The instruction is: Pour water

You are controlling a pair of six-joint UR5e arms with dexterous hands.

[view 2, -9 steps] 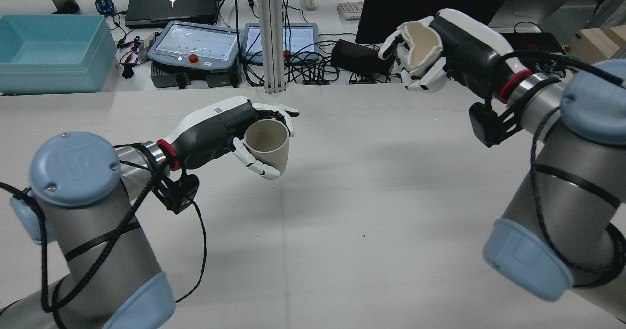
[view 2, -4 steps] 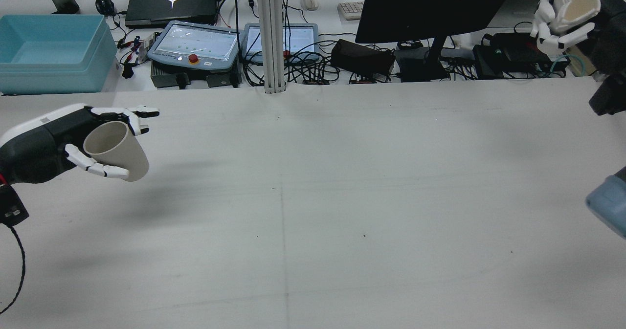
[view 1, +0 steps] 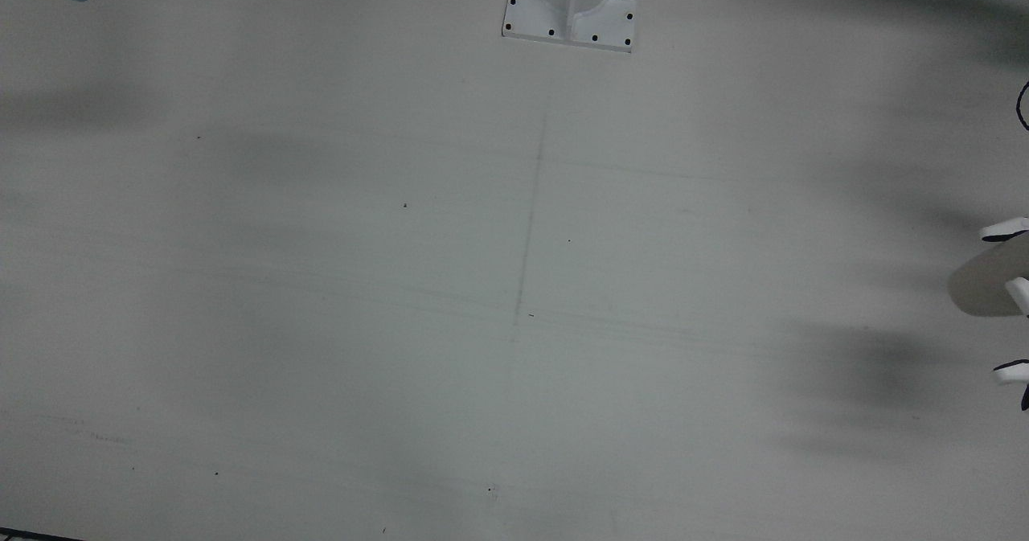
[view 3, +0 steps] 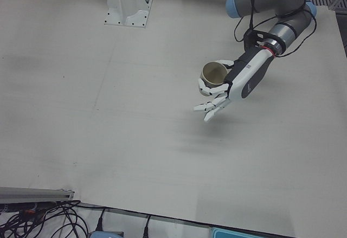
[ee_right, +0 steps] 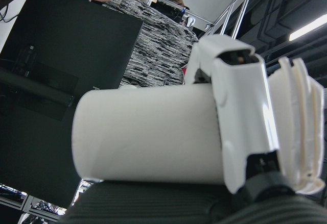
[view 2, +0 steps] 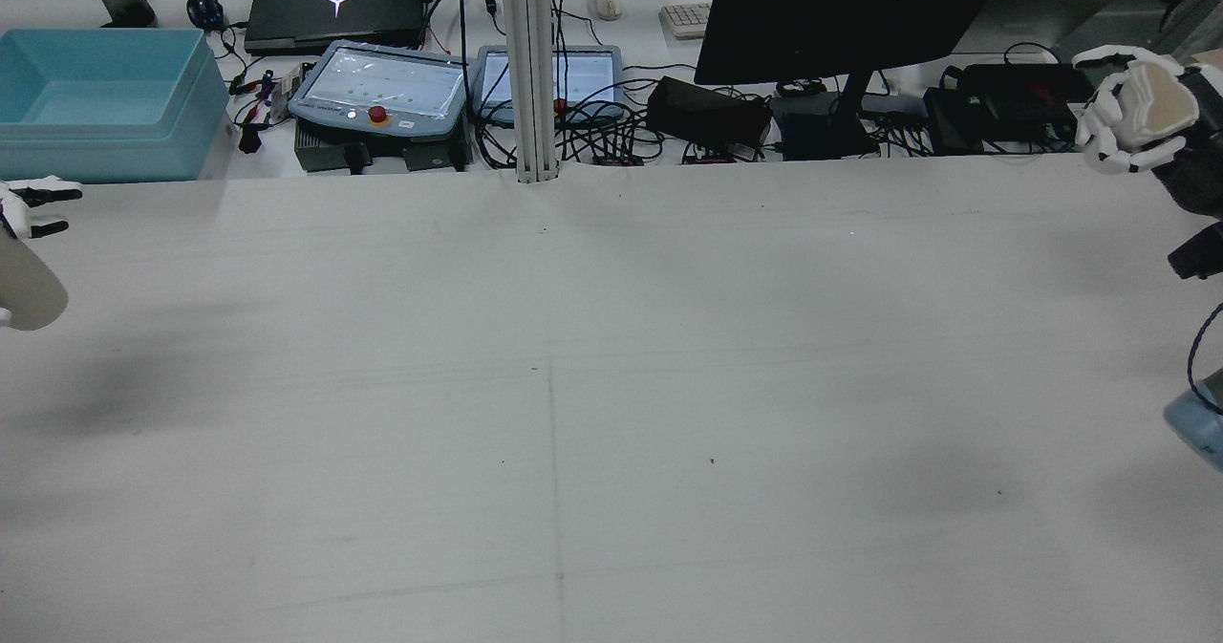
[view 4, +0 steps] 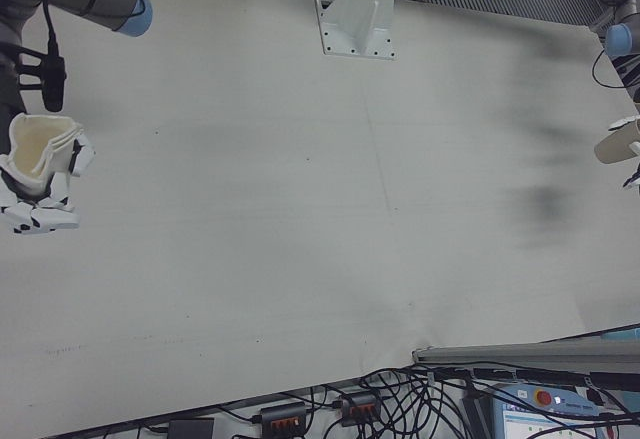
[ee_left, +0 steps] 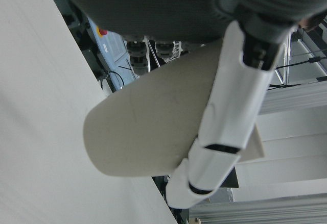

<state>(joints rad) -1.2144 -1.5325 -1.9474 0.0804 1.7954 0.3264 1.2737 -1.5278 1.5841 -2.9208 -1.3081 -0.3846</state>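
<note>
We hold one plain beige paper cup (view 3: 213,74) in our left hand (view 3: 230,83), which is curled round its wall at the far left edge of the white table (view 2: 611,385); part of the hand wraps the cup while the rest juts out straight past it, and the cup hangs in the air above its own shadow, mouth up and somewhat tilted. Our right hand (view 4: 40,184) is wrapped about a stack of nested beige paper cups with crumpled rims (view 4: 40,147), raised at the far right edge of the table, well apart from the first cup. In the right hand's own camera this stack lies across the palm with the hand's digits clamped over its wall, which we judge is what has crushed the rims. We cannot see into either the cup or the stack well enough to tell whether there is water in it. With the cup and the stack at opposite edges and the whole middle of the table bare between them, we judge that no pour can happen from here: one would have to be brought over the other's mouth first. Keeping both lifted clear of the table leaves the arms free to swing. The squeezed stack looks soft, so a firmer grip could buckle it further and spill.
</note>
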